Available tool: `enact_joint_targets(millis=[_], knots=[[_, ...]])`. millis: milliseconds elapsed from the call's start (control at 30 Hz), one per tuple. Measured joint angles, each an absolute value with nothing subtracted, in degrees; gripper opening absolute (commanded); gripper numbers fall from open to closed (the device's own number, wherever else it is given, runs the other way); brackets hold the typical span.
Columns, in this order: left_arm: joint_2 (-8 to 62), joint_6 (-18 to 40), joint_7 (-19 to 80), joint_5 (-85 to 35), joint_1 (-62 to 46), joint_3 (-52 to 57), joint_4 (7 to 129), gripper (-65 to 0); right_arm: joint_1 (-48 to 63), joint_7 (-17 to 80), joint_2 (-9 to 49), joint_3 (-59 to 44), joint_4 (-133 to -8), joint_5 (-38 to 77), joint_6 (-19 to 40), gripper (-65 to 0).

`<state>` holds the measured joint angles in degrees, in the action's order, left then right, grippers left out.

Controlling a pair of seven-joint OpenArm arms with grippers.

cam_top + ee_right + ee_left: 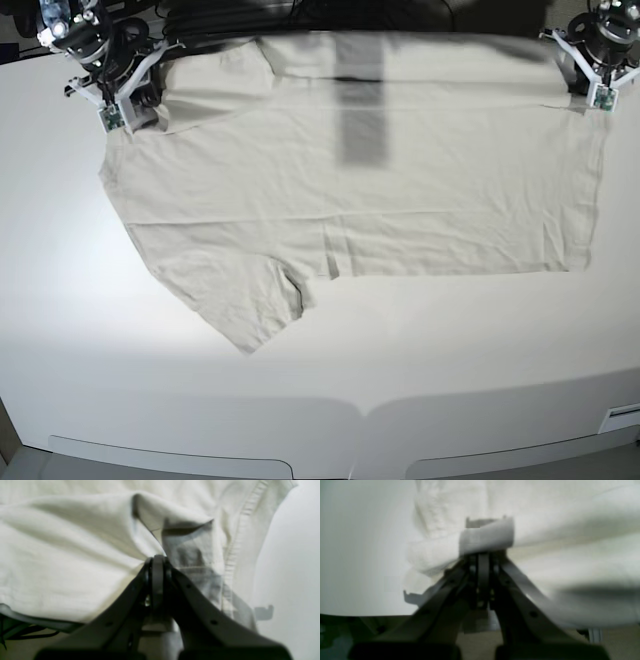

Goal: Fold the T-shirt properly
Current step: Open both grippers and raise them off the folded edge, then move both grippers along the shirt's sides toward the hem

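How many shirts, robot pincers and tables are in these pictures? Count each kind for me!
T-shirt: 1
Pincers: 2, the left pincer and the right pincer, both pinching the shirt's far edge
Table: 1
Total: 4

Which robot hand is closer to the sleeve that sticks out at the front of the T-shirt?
The right hand. It grips the T-shirt at the back corner on the same side as that sleeve. The left hand grips the opposite back corner.
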<state>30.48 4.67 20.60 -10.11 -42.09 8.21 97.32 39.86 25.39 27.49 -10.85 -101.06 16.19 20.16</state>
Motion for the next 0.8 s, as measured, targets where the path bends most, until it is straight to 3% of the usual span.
enact_joint_targets(millis=[433, 767, 800], knots=[[30.48, 4.69, 17.23, -10.13, -41.87, 15.79, 103.13, -65.0, 37.98, 25.56, 27.46, -10.85, -107.74, 15.16, 19.33, -65.0], [30.24, 5.41, 17.32, -17.17, -30.44, 17.76, 100.77, -65.0, 28.21, 25.78, 27.49, -10.85, -107.74, 15.16, 19.35, -65.0], [30.3, 6.48, 17.34, -17.85, -28.77, 17.78, 99.59, -59.8, 27.29, 25.82, 27.49, -10.85, -107.74, 15.16, 19.33, -65.0]])
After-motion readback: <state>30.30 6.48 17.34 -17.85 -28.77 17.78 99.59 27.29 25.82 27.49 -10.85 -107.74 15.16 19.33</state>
